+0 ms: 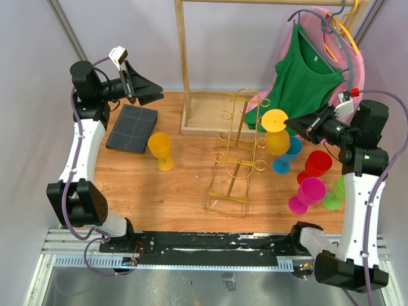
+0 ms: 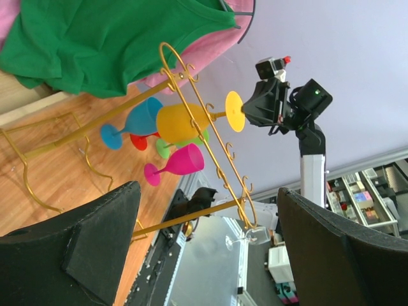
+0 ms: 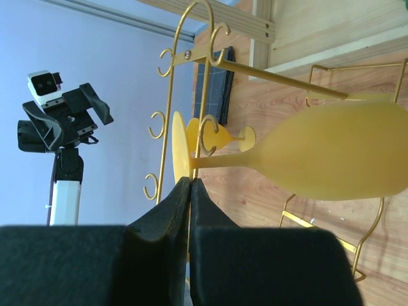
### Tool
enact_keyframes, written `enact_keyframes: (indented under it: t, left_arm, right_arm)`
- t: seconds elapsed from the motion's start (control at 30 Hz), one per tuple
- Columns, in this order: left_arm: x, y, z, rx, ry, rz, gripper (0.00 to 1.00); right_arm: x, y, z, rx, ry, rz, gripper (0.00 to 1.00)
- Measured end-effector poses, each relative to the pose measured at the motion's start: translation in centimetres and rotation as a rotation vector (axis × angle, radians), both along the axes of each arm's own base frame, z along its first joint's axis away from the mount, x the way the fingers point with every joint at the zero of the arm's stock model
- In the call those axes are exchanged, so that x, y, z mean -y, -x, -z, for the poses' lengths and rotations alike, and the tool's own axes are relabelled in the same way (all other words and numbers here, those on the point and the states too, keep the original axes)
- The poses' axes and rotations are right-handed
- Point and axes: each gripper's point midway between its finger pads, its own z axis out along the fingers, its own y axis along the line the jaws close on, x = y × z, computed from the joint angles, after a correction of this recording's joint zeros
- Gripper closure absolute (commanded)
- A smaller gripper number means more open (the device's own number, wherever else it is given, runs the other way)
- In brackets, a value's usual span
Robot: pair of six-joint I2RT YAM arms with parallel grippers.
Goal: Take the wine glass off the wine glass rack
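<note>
The gold wire wine glass rack (image 1: 237, 153) stands mid-table. A yellow wine glass (image 1: 276, 132) hangs at its upper right side, foot uppermost. My right gripper (image 1: 294, 123) is shut on the rim of the glass's foot. In the right wrist view the pads (image 3: 178, 210) pinch the yellow foot disc (image 3: 180, 150), and the stem runs past a ring holder (image 3: 207, 132) toward the bowl (image 3: 338, 156); whether the stem rests in the ring I cannot tell. My left gripper (image 1: 145, 90) is open, raised at the back left, far from the rack (image 2: 194, 102), nothing between its fingers (image 2: 76, 248).
A second yellow glass (image 1: 160, 150) stands left of the rack by a dark folded cloth (image 1: 132, 127). Blue (image 1: 288, 157), red (image 1: 317, 164), magenta (image 1: 306, 194) and green (image 1: 335, 193) glasses crowd the right side. A wooden clothes rail (image 1: 183, 64) with a green shirt (image 1: 306, 78) stands behind.
</note>
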Motion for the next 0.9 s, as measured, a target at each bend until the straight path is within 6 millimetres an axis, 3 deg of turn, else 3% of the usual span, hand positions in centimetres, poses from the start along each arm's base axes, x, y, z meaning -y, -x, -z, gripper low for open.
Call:
enact_keyframes:
  t: [0.37, 0.5, 0.7, 0.9]
  left_arm:
    - [0.0, 0.1, -0.2, 0.005, 0.003, 0.004, 0.07]
    - [0.0, 0.1, -0.4, 0.009, 0.006, 0.005, 0.07]
    - [0.1, 0.3, -1.4, 0.042, 0.008, 0.006, 0.07]
    - [0.2, 1.7, -3.5, 0.131, 0.009, -0.008, 0.05]
  right_arm:
    - [0.7, 2.2, -4.4, 0.094, 0.040, 0.053, 0.99]
    - [0.6, 2.8, -8.3, 0.172, 0.052, 0.064, 0.99]
    - [0.3, 4.4, -16.4, 0.363, 0.092, 0.074, 0.99]
    - [-0.1, 4.3, -20.0, 0.485, 0.066, 0.056, 0.99]
